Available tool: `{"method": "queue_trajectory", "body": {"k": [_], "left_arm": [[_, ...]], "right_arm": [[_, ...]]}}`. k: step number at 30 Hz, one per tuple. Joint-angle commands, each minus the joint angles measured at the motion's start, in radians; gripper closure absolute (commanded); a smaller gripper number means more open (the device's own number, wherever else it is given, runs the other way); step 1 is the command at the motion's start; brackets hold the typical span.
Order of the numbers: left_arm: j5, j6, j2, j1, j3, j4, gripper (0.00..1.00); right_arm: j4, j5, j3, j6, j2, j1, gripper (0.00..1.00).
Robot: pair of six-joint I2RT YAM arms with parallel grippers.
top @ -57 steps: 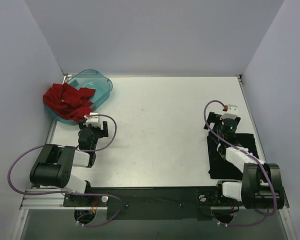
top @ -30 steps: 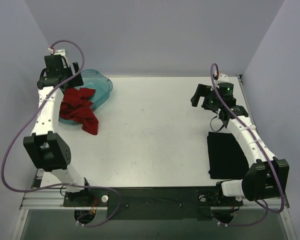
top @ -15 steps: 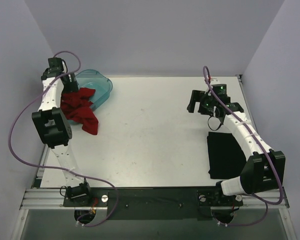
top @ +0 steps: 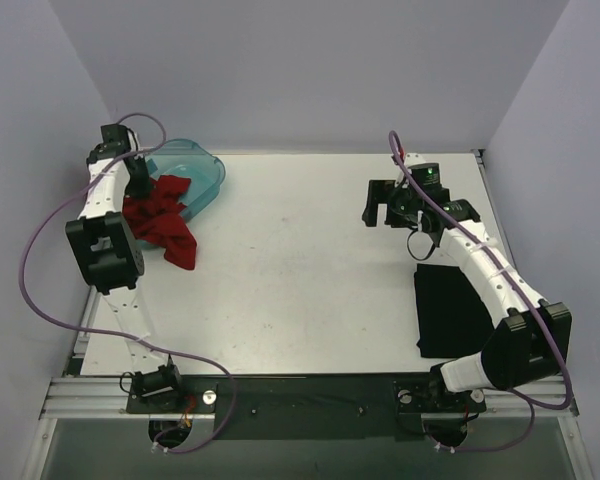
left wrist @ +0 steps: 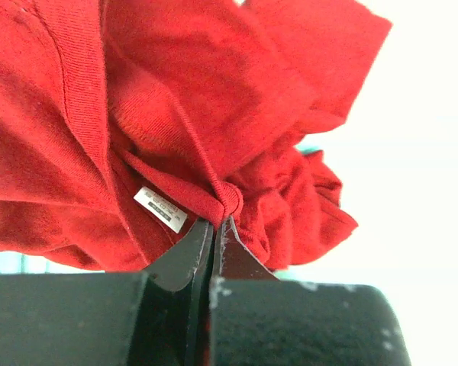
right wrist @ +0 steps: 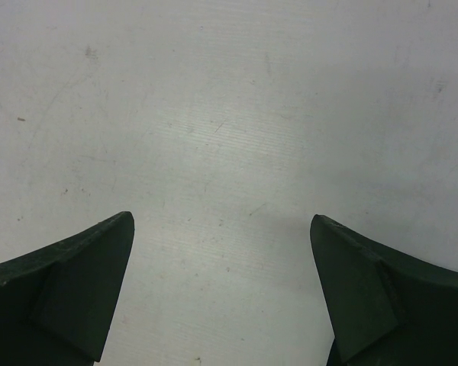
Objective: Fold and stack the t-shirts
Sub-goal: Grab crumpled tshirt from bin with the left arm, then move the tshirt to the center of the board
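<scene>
A crumpled red t-shirt [top: 165, 222] lies half in a teal tub at the far left, spilling onto the table. My left gripper [top: 140, 182] is shut on a pinch of the red t-shirt [left wrist: 214, 99] at the neck band, beside its white label [left wrist: 160, 209]. A black t-shirt [top: 455, 310] lies folded flat at the near right. My right gripper [top: 380, 210] hovers over bare table far of it, open; in the right wrist view the right gripper [right wrist: 221, 225] has only tabletop between its fingers.
The translucent teal tub [top: 195, 165] sits at the far left corner. White walls close in the table [top: 300, 260] at the back and both sides. The arms' bases and a black rail [top: 300, 395] run along the near edge.
My left gripper has come down onto the red t-shirt and shut on it. The right arm has swung left, away from the black t-shirt, still open.
</scene>
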Motion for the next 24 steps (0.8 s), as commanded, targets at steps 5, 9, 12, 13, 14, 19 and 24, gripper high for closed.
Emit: {"method": "queue_trajectory", "body": {"k": [5,9,12,13,14,19,24], "left_arm": [[0.329,0.156,-0.461,-0.028,0.044,0.216,1.00],[0.493,0.267,-0.524,-0.121,0.261,0.015,1.00],[0.569,0.357,-0.581,-0.289,0.380,-0.066,1.00],[0.593,0.342,-0.601,-0.336,0.402,-0.077,1.00],[0.629,0.316,-0.605,-0.355,0.435,-0.071,1.00],[0.780,0.096,-0.615,-0.431,0.500,-0.007,1.00],[0.832,0.081,-0.622,-0.496,0.402,-0.021,1.00]], "right_arm": [[-0.015,0.037,0.035,-0.038,-0.126,0.027,0.06],[0.022,0.017,0.054,-0.047,-0.169,0.050,0.06],[0.051,-0.028,0.081,-0.026,-0.204,0.058,0.06],[0.069,-0.047,0.084,-0.014,-0.224,0.058,0.06],[0.094,-0.055,0.089,-0.009,-0.238,0.058,0.06],[0.143,-0.138,0.092,0.006,-0.338,0.058,0.05],[0.067,-0.239,0.100,-0.035,-0.407,0.058,0.05]]}}
